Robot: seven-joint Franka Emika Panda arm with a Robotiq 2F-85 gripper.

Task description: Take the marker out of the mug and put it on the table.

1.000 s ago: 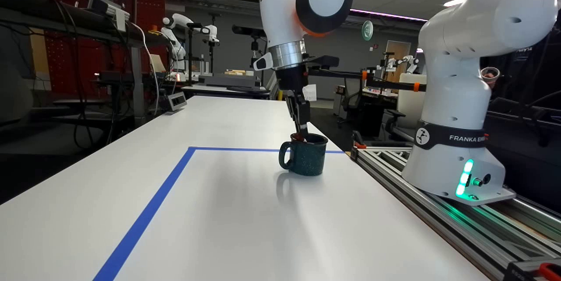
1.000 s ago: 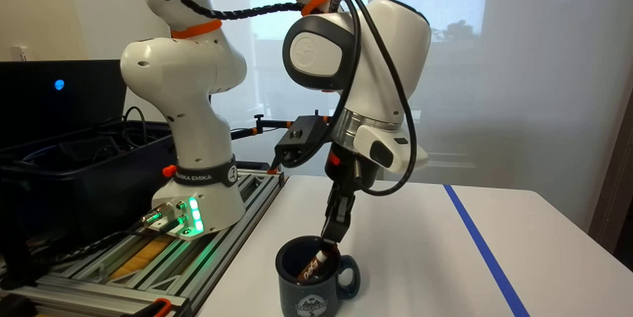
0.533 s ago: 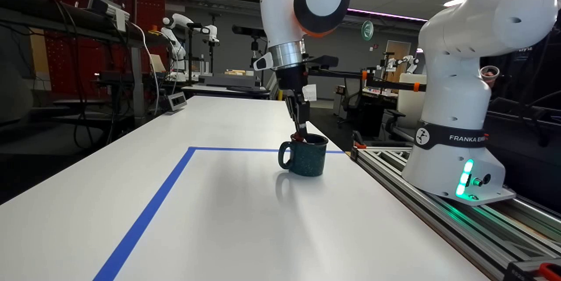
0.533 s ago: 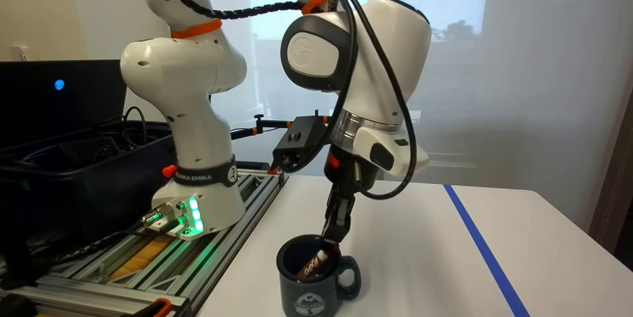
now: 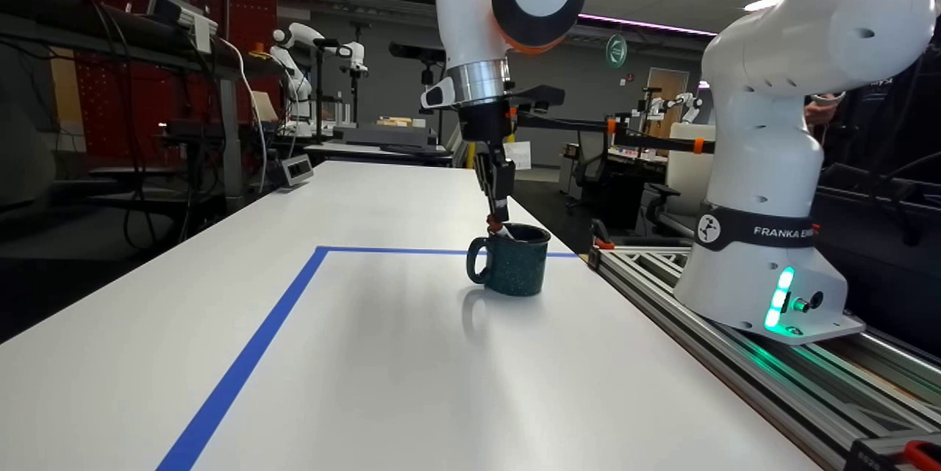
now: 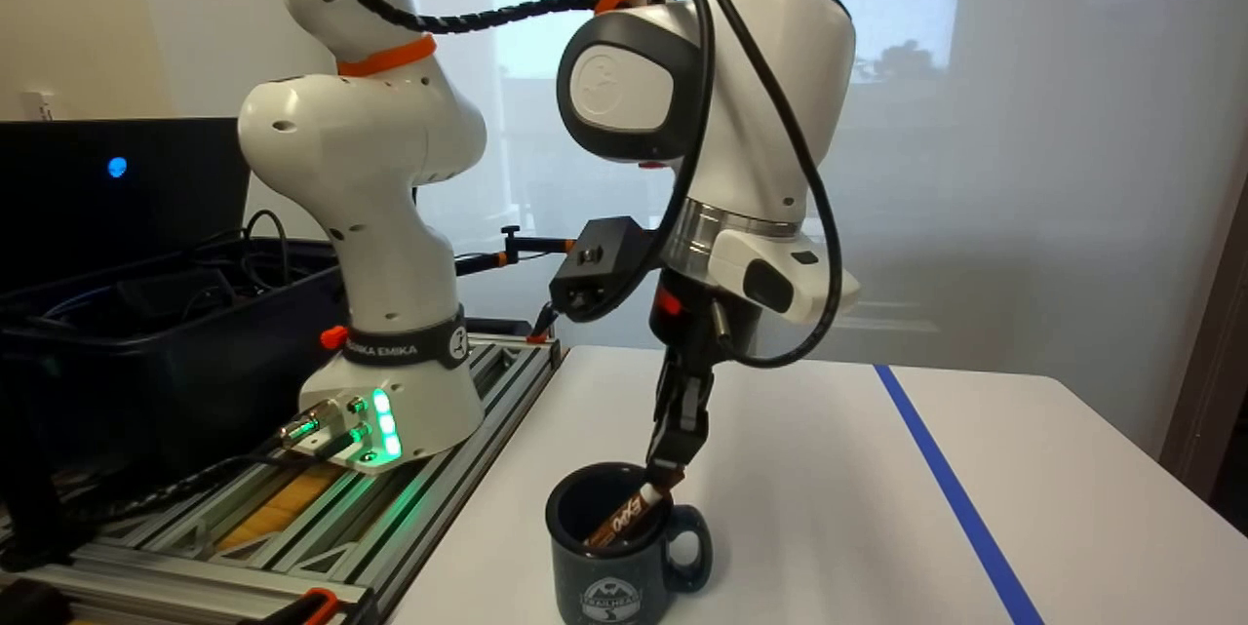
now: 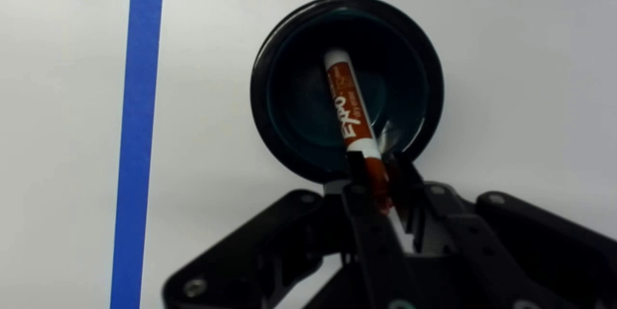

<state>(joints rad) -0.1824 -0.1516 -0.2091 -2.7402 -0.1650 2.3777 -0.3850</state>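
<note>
The dark teal-green mug stands upright on the white table [image 5: 397, 383] in both exterior views [image 5: 514, 269] [image 6: 609, 591]; its rim also shows in the wrist view [image 7: 431, 58]. The marker, reddish-brown with white bands and EXPO lettering, leans in the mug [image 6: 622, 518] [image 7: 349, 101]. Its cap end rises above the rim on the handle side. My gripper [image 7: 381, 158] is shut on the cap end, one finger on each side, just above the rim in both exterior views [image 5: 498, 214] [image 6: 667, 471]. The marker's lower end is still inside the mug.
A blue tape line runs along the table [image 5: 246, 357] [image 6: 960, 498] [image 7: 137, 130]. The metal rail [image 5: 706, 324] with the robot base [image 5: 764, 287] borders one table side, near the mug. A black bin [image 6: 166, 401] stands beyond the rail.
My gripper has risen a little, and the marker's cap end has come up with it, so more of the marker shows above the rim. The mug has barely moved.
</note>
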